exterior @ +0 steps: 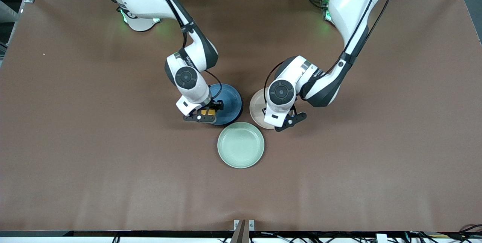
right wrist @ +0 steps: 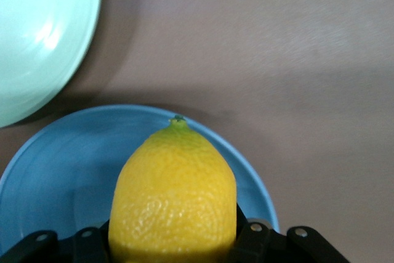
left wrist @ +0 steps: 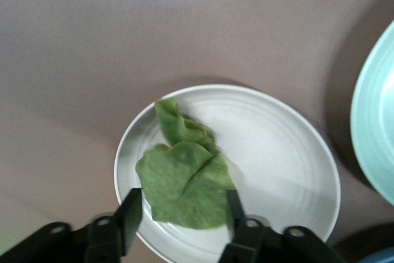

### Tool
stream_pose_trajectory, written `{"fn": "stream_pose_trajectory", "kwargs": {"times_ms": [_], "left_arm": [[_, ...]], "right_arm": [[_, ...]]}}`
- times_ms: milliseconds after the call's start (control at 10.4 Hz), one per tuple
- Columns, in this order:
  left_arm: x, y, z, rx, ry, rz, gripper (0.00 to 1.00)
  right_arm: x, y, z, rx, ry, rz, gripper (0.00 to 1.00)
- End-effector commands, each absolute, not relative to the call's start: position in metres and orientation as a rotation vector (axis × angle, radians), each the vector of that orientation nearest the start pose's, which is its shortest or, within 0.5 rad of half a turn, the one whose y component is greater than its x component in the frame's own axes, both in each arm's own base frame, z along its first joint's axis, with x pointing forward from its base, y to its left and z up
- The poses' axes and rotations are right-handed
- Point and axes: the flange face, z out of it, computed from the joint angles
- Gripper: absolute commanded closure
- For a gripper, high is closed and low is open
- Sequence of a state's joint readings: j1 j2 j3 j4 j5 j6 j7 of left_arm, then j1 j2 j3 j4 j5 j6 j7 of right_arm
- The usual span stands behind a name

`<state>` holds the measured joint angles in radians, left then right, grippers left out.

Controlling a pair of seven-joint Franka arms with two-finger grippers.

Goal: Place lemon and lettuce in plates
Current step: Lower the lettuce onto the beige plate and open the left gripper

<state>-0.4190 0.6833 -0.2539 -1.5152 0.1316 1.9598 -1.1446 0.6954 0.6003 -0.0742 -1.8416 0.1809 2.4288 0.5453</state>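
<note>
The lemon [right wrist: 174, 195], yellow with a nubbed tip, is gripped between the fingers of my right gripper [right wrist: 172, 238], just above the blue plate [right wrist: 55, 164]. From the front, the lemon [exterior: 208, 112] shows as a small yellow patch in the right gripper [exterior: 206, 115] over the blue plate's [exterior: 230, 101] rim. The crinkled green lettuce [left wrist: 184, 180] lies in the pale beige plate [left wrist: 277, 152]. My left gripper [left wrist: 181, 214] is open, one finger on each side of the leaf's edge. In the front view the left gripper [exterior: 288, 119] hangs over the beige plate [exterior: 256, 108] and its wrist hides the lettuce.
A pale mint-green plate [exterior: 241, 145] with nothing in it sits nearer the front camera, touching distance from both other plates. The brown table top [exterior: 113, 160] spreads wide around the three plates. The two arms' wrists hang close together above the plates.
</note>
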Motion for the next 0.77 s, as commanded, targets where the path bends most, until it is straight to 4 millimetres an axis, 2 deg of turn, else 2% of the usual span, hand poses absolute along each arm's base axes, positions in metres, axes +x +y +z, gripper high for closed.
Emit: {"fn": "stream_pose_trajectory", "kwargs": {"times_ms": [0,96,192,288,384,480,672], "left_arm": [[0.570,-0.383,0.291,-2.927,-0.728,0.197,0.00],[0.582,-0.367,0.308,-2.934,-0.761,0.165,0.00],[0.592,-0.352,0.325,-2.950,-0.772,0.136,0.00],[0.597,-0.342,0.340,-2.959,-0.773,0.102,0.00],[0.601,-0.333,0.359,-2.950,-0.752,0.024,0.00],[0.602,-0.325,0.369,-2.913,-0.712,-0.018,0.00],[0.613,-0.286,0.406,-2.920,-0.650,-0.065,0.00]], "right_arm": [[0.523,0.388,0.193,-3.065,0.092,0.083,0.89],[0.523,0.389,0.190,-3.060,0.090,0.061,0.83],[0.523,0.389,0.186,-3.058,0.090,0.054,0.67],[0.523,0.389,0.184,-3.060,0.086,0.054,0.41],[0.524,0.387,0.184,-3.061,0.090,0.053,0.18],[0.524,0.386,0.183,-3.062,0.092,0.055,0.00],[0.526,0.386,0.186,-3.056,0.092,0.052,0.00]]}}
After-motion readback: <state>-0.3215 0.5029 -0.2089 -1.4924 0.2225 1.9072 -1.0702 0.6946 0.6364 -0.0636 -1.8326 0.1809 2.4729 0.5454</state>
